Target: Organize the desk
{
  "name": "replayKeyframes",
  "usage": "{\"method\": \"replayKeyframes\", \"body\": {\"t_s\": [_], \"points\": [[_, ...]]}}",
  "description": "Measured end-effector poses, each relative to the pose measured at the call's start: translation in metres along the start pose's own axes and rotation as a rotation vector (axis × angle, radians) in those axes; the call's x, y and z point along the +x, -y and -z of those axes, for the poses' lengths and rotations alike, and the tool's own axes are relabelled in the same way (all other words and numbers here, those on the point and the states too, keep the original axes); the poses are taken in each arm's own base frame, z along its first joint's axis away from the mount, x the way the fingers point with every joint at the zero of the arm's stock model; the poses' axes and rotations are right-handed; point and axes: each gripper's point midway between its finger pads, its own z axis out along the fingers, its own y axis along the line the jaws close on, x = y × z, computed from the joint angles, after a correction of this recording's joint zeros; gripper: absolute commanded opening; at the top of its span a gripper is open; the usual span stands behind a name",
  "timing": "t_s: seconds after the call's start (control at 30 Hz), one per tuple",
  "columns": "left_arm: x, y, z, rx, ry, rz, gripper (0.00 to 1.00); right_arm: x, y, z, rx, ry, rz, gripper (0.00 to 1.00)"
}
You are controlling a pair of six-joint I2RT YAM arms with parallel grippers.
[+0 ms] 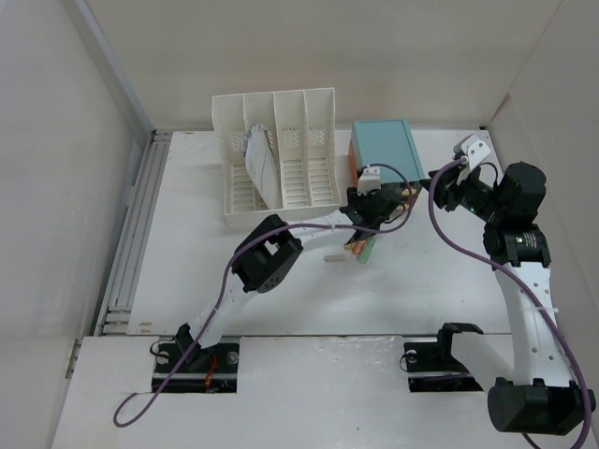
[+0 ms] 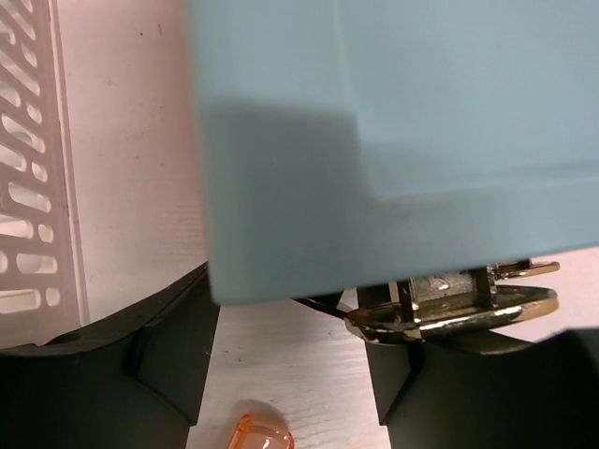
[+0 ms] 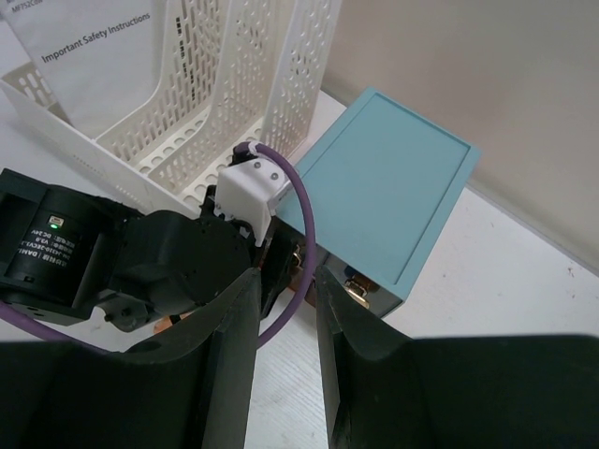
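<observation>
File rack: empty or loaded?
Loaded: the file rack holds a white booklet leaning in a left-side slot. The two right slots look empty.

We are seeing the surface (image 1: 449,271) as matt white, with a rail (image 1: 131,243) of dull grey metal along its edge. The file rack (image 1: 299,122) is looking like perforated white plastic, and the booklet (image 3: 84,47) in it like smooth paper. The box (image 1: 384,145) is showing smooth, matt teal, its handle (image 2: 459,309) glossy brass-coloured metal. A small orange piece (image 2: 260,434) is looking translucent and shiny. The left fingers (image 2: 103,374) are appearing as matt black plastic.
</observation>
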Motion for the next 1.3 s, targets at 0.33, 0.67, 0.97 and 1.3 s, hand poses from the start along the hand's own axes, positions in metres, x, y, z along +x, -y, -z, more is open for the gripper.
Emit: {"method": "replayKeyframes", "body": {"t_s": [0.33,0.67,0.97,1.3], "points": [[0.016,0.012,0.006,0.042,-0.079,0.082,0.60,-0.001,-0.001,0.001,0.000,0.003,0.002,0.35],[0.026,0.043,0.023,0.130,-0.128,0.109,0.55,-0.001,0.002,0.002,0.007,0.002,0.003,0.35],[0.012,0.035,0.013,0.108,-0.110,0.136,0.59,-0.003,0.001,0.004,0.009,0.008,0.012,0.35],[0.018,0.022,0.003,0.091,-0.145,0.192,0.61,-0.003,0.002,0.004,0.012,0.009,0.018,0.35]]}}
